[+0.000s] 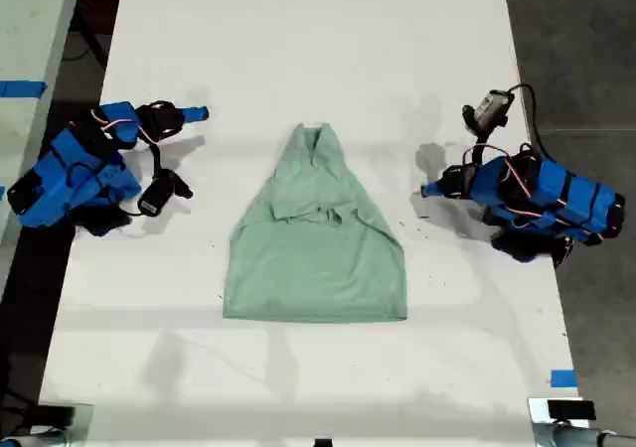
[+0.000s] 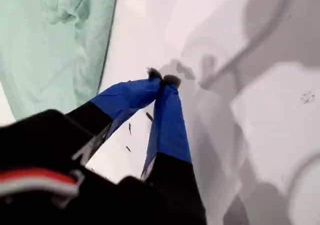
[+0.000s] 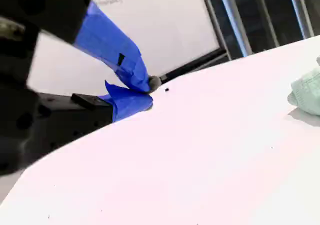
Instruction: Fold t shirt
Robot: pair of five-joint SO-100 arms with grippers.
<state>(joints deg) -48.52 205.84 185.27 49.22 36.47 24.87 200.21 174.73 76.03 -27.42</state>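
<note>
Both arms are showing bright blue shells with black joints and motors. Red and white wires are looping over them. My first gripper and my second gripper are wearing blue fingers with dark tips.

We see bright, even overhead light. The white table is nearly washed out. Soft doubled shadows fall beside each arm and just beyond my first gripper. Its black housing nearest the lens is blurred; so is my second gripper. The exterior view is sharp and undistorted.
</note>
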